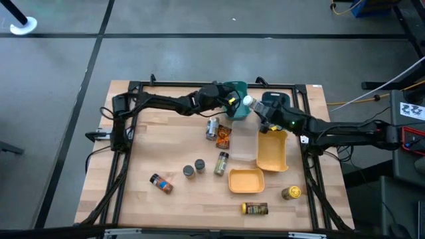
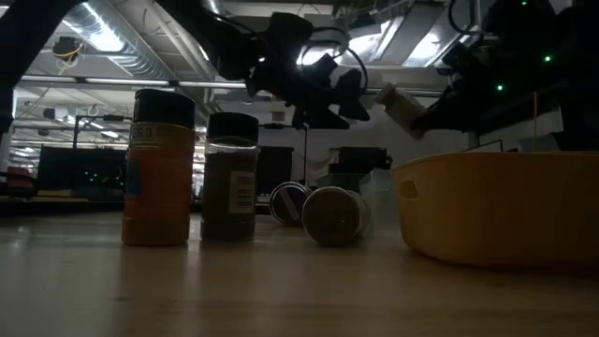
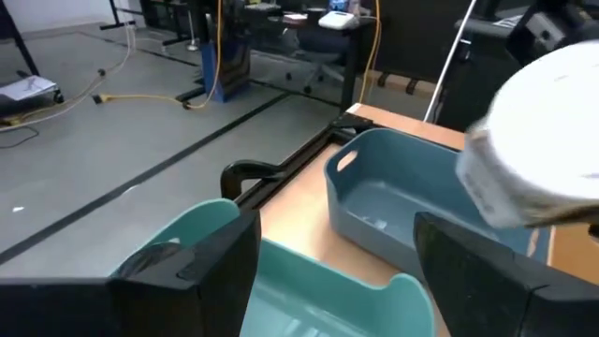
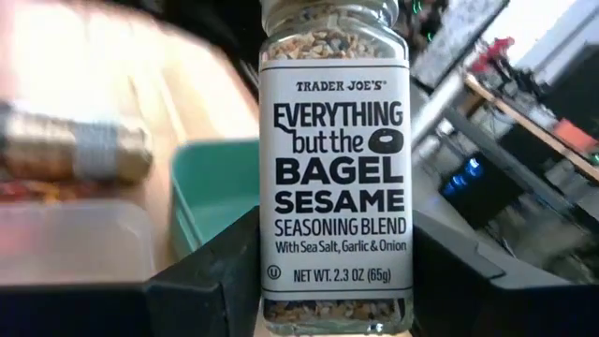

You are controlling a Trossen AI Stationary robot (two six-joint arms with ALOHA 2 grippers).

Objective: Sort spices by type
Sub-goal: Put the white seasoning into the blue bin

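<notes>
Clamped in the right gripper, the seasoning jar hangs near the teal bin beside the open left gripper; lower it gently before letting go.

A clear glass, white-capped seasoning jar labelled "Everything but the Bagel Sesame" is held raised near the table's far edge. Two dark-lidded jars are stood upright mid-table, others are laid on their sides, and a yellow-lidded jar is seen near the right edge.
</notes>
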